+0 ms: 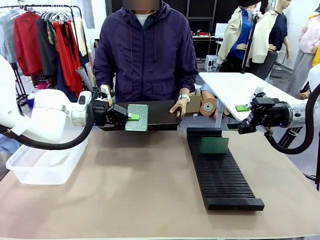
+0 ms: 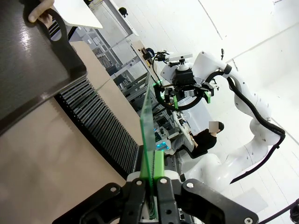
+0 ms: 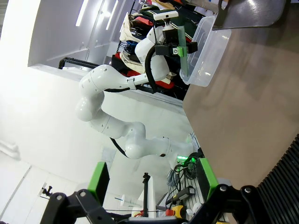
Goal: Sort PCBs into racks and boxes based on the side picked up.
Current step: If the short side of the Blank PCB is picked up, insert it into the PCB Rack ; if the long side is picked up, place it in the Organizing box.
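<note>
Dotted PCB [image 1: 137,118] in left gripper [image 1: 131,117]; no legible print

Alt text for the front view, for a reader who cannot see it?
The left gripper holds a dotted green PCB upright in front of the black tray that a person holds. The right gripper hangs open beside the rack, where one PCB already stands.
</note>
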Robot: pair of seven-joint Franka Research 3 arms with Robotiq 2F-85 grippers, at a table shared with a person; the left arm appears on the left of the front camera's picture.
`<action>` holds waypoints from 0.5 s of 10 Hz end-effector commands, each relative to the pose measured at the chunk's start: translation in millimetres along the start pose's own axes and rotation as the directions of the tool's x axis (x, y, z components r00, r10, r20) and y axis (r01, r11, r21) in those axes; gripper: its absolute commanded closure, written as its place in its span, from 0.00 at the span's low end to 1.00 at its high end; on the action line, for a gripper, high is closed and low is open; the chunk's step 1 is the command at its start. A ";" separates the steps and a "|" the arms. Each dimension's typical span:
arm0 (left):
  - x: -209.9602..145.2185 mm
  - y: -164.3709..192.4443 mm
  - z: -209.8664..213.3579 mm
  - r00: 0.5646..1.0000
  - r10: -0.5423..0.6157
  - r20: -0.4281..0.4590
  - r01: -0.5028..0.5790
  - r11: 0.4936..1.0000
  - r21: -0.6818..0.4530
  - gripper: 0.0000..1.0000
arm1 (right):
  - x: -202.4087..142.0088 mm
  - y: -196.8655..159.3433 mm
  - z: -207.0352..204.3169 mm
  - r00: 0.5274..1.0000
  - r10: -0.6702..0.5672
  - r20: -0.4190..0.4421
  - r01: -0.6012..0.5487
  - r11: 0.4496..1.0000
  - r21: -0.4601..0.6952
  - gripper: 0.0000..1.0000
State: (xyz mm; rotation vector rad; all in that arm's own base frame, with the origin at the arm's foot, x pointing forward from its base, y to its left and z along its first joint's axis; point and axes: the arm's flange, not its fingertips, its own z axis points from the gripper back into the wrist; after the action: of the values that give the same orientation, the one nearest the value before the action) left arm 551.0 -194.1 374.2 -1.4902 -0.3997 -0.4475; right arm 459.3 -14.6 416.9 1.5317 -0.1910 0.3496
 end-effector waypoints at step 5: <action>0.1 -1.0 -0.7 1.000 -0.002 0.000 0.002 1.000 -0.007 1.00 | 1.8 1.3 -1.7 1.000 0.005 -0.004 -0.005 1.000 -0.012 0.00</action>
State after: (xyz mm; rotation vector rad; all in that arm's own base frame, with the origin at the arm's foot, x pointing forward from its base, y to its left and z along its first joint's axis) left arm 550.9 -194.1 374.2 -1.4902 -0.3997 -0.4475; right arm 459.3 -14.6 416.9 1.5317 -0.1910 0.3496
